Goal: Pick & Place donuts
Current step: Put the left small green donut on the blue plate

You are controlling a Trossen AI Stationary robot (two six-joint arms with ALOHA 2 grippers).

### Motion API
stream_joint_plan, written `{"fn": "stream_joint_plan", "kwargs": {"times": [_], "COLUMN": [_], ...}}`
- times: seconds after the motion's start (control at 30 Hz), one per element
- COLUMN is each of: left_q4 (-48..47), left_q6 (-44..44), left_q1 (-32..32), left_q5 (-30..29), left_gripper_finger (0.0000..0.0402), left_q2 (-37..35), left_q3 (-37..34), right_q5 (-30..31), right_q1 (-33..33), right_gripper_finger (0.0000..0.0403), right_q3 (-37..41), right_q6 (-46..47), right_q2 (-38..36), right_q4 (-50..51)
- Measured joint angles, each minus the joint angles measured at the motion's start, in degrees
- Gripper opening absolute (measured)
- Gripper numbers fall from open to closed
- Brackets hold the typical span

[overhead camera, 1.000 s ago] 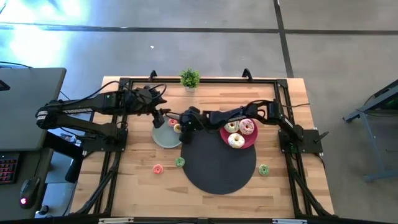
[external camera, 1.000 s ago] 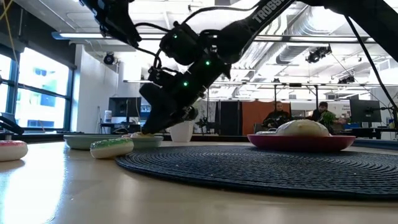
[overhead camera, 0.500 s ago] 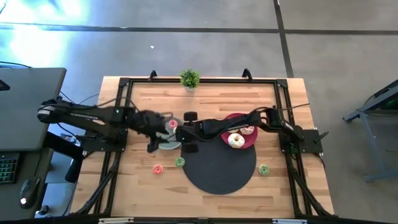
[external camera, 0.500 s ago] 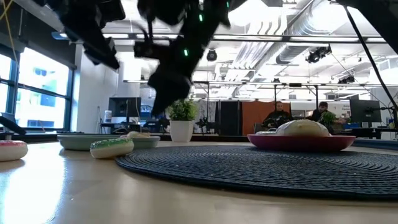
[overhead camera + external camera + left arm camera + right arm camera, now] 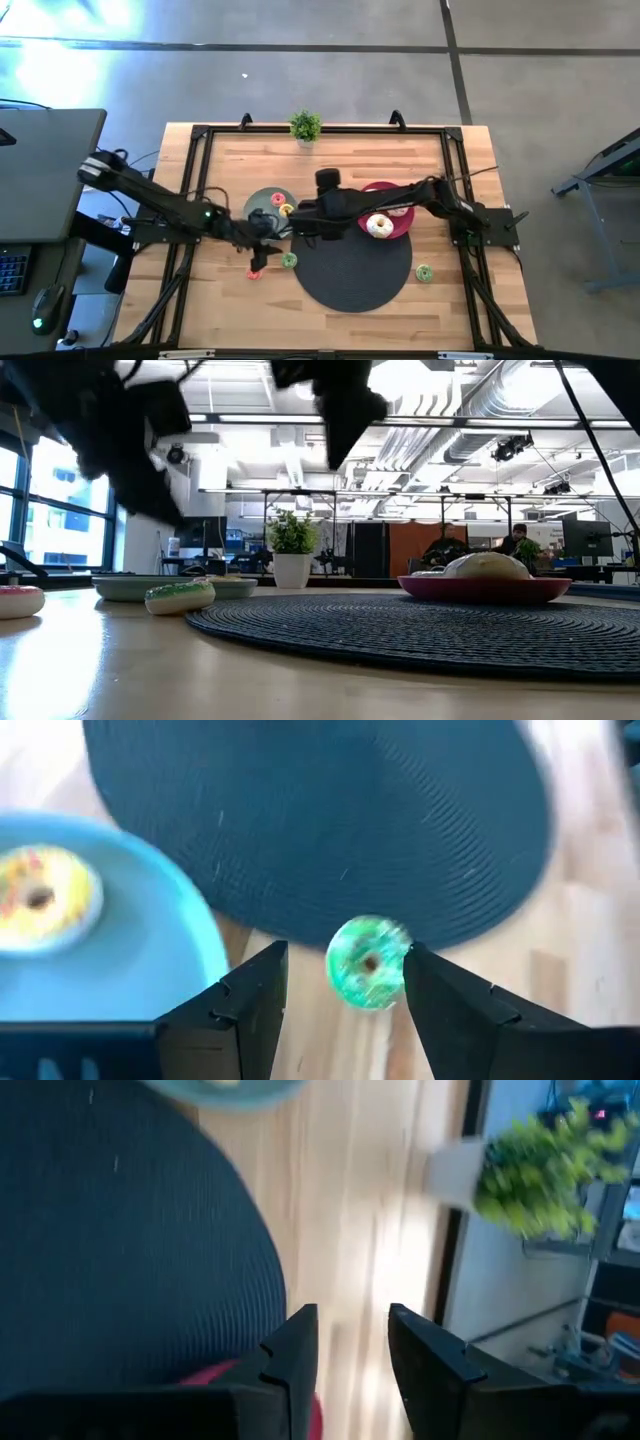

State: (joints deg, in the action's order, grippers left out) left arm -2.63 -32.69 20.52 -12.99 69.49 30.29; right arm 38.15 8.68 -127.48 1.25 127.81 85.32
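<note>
The small green frosted toy donut (image 5: 367,963) lies flat on the light wooden surface (image 5: 220,300), just beside the edge of the big black round woven mat (image 5: 352,270), with a small pink donut (image 5: 253,272) near it on the bare wood. A small yellow donut (image 5: 37,898) rests on the round grey-green plate (image 5: 262,199), and larger frosted donuts, one of them cream (image 5: 379,225), sit on the round red plate (image 5: 366,222). The left gripper (image 5: 345,982) hangs above the green donut; its jaws stand about half open, empty, one on each side of the ring, an alignment suited to a straight descent and a grasp across the ring. The right gripper (image 5: 350,1342) is raised over the inner edge of the mat, between the two plates; its jaws are parted by a narrow gap and hold nothing, and its wrist view faces a small potted green plant (image 5: 305,126) at the far edge. Judged from this layout, the green donut is the next item for pickup.
</note>
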Motion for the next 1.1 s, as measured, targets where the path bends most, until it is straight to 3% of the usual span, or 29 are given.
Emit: {"fn": "stream_joint_plan", "kwargs": {"times": [0.1, 0.27, 0.43, 0.57, 0.7, 0.87, 1.1], "left_q4": [3.63, 12.74, 12.80, 11.88, 11.93, 13.42, 13.34], "left_q6": [-0.74, 2.02, 2.35, 2.43, 1.92, 0.51, -2.01], "left_q1": [1.01, 2.19, 1.99, 2.00, 2.00, 2.00, 2.01], "left_q5": [-0.51, -0.39, -2.91, -2.04, -1.45, -2.16, -1.73], "left_gripper_finger": [0.0192, 0.0192, 0.0192, 0.0192, 0.0192, 0.0178, 0.0080], "left_q2": [5.51, 13.03, 15.38, 15.55, 16.89, 19.71, 19.98], "left_q3": [0.01, 0.01, 0.06, 0.08, 0.08, 0.12, 1.05], "right_q5": [-1.05, -17.39, -24.33, -31.39, -32.48, -32.21, -32.10], "right_q1": [0.77, 0.98, 2.64, 4.24, 5.70, 7.35, 8.27], "right_gripper_finger": [0.0114, 0.0114, 0.0114, 0.0114, 0.0114, 0.0114, 0.0114], "right_q3": [-2.56, 4.75, 22.30, 40.85, 57.10, 71.13, 84.48], "right_q6": [1.92, 0.81, 1.97, 3.84, 9.57, 14.32, 11.40], "right_q2": [-1.42, -9.73, -19.77, -29.56, -37.72, -45.62, -51.90], "right_q4": [4.31, 0.22, -9.89, -26.27, -43.50, -59.43, -81.48]}}
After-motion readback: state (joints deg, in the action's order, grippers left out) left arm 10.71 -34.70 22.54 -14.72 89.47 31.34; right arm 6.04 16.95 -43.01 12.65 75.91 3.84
